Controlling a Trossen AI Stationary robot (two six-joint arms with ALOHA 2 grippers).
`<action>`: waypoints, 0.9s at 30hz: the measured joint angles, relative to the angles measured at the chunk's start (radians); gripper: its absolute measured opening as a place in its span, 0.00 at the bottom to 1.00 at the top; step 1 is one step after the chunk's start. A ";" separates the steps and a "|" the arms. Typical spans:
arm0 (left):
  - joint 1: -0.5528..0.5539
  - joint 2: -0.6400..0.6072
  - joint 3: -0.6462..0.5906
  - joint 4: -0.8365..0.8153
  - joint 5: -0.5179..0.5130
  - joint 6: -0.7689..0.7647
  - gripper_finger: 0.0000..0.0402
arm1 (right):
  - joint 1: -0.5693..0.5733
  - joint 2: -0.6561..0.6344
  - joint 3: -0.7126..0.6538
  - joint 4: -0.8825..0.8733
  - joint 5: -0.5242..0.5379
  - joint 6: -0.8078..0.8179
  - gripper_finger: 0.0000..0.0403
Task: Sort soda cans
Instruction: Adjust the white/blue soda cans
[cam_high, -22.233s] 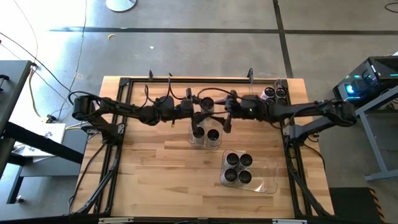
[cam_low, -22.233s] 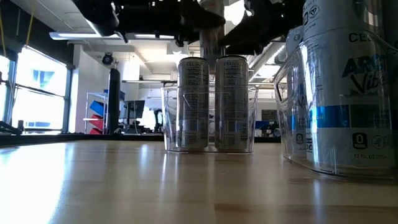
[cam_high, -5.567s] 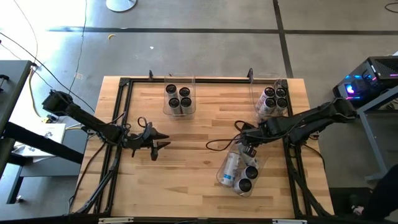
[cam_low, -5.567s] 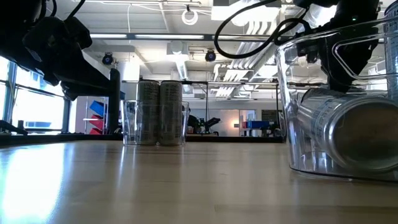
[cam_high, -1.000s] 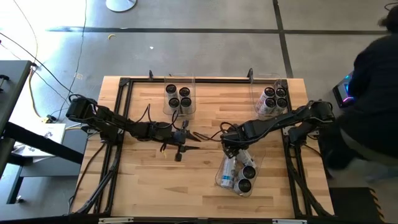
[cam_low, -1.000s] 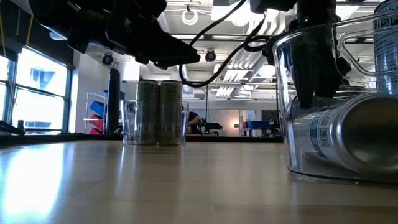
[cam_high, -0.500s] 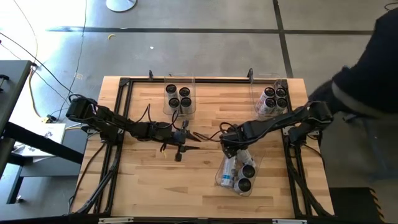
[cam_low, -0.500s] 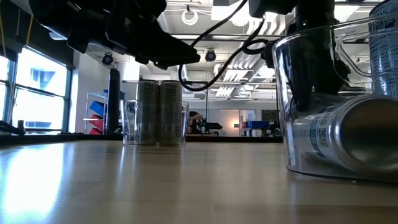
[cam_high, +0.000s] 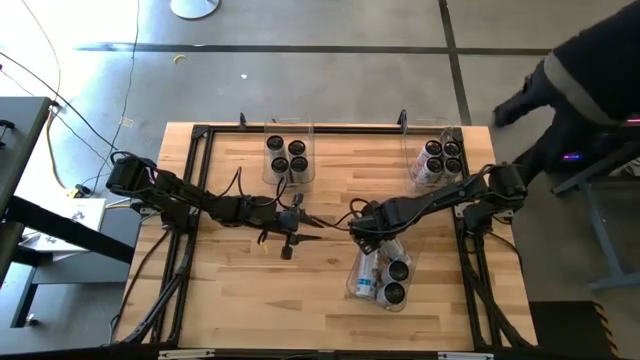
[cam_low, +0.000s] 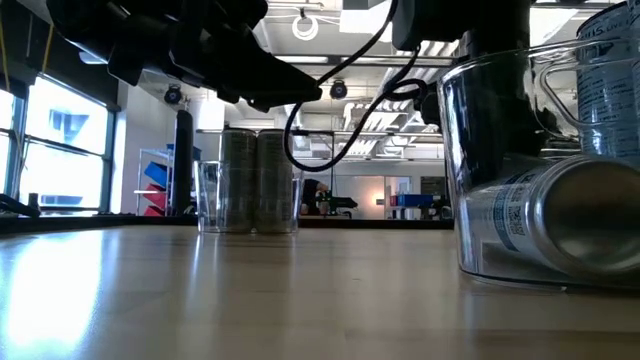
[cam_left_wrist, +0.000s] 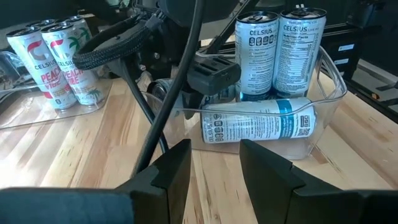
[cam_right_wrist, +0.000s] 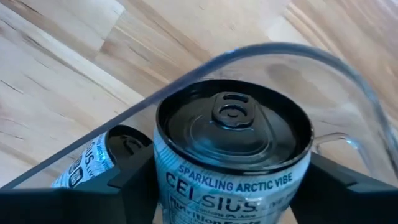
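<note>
A clear bin (cam_high: 411, 268) near the table's front right holds blue-labelled soda cans. Two stand upright (cam_left_wrist: 258, 50) (cam_left_wrist: 301, 46) and one lies on its side (cam_left_wrist: 258, 123) on the bin floor. My right gripper (cam_high: 368, 238) reaches down into the bin's far end, shut on another upright can (cam_right_wrist: 233, 127) with a black top. My left gripper (cam_high: 305, 222) hovers over bare table at the middle. It points at that bin, open by a narrow gap (cam_left_wrist: 214, 165) with nothing in it. My right gripper pinches the upright can between its two fingers (cam_right_wrist: 134, 183), one on each side of the can's wall just below the top rim (cam_right_wrist: 166, 186). The fingers come from above, pointing down. The can stands upright inside the bin's corner; its bottom is hidden.
A bin with several upright cans (cam_high: 287, 155) stands at the far edge, left of the middle. Another (cam_high: 440, 156) with peach-labelled cans (cam_left_wrist: 50, 62) is at the far right corner. Black rails (cam_high: 195, 200) frame the table. A person (cam_high: 590, 70) moves beyond the right edge.
My right gripper has sunk slightly deeper into the near bin with the can still between its fingers. The person beyond the table's right edge has moved toward the far side.
</note>
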 joint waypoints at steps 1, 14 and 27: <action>0.000 0.000 0.000 0.000 0.000 0.000 0.33 | 0.000 0.000 0.003 0.001 0.002 -0.003 0.66; 0.000 0.000 0.000 0.001 0.000 -0.008 0.33 | 0.076 -0.036 0.051 -0.021 0.171 0.102 0.59; 0.000 0.000 0.000 0.000 0.000 -0.016 0.33 | 0.280 -0.137 0.051 -0.135 0.540 0.317 0.59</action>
